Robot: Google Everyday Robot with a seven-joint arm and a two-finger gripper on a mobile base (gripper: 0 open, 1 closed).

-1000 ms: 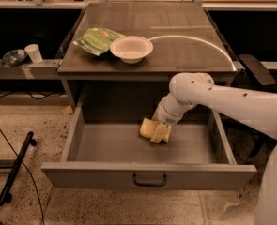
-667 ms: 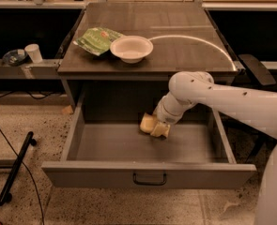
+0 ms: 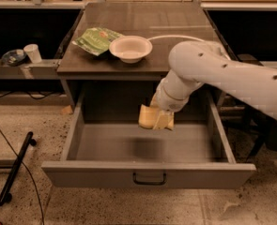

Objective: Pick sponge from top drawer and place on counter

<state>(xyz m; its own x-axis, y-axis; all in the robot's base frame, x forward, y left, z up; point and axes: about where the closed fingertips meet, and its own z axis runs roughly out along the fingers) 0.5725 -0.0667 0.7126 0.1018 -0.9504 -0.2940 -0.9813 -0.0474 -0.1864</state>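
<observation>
The top drawer stands pulled wide open below the counter, its inside bare apart from a shadow. My gripper hangs from the white arm over the drawer's middle and is shut on the pale yellow sponge. The sponge is lifted clear of the drawer floor, at about the height of the drawer's back wall, just below the counter's front edge. The fingers are mostly hidden behind the wrist and the sponge.
A white bowl and a green packet lie on the counter's left front. A shelf at the left holds a cup and a dish. A black rod lies on the floor at the left.
The gripper has risen with the sponge, from the drawer floor to well above it. The view of the cabinet is unchanged.
</observation>
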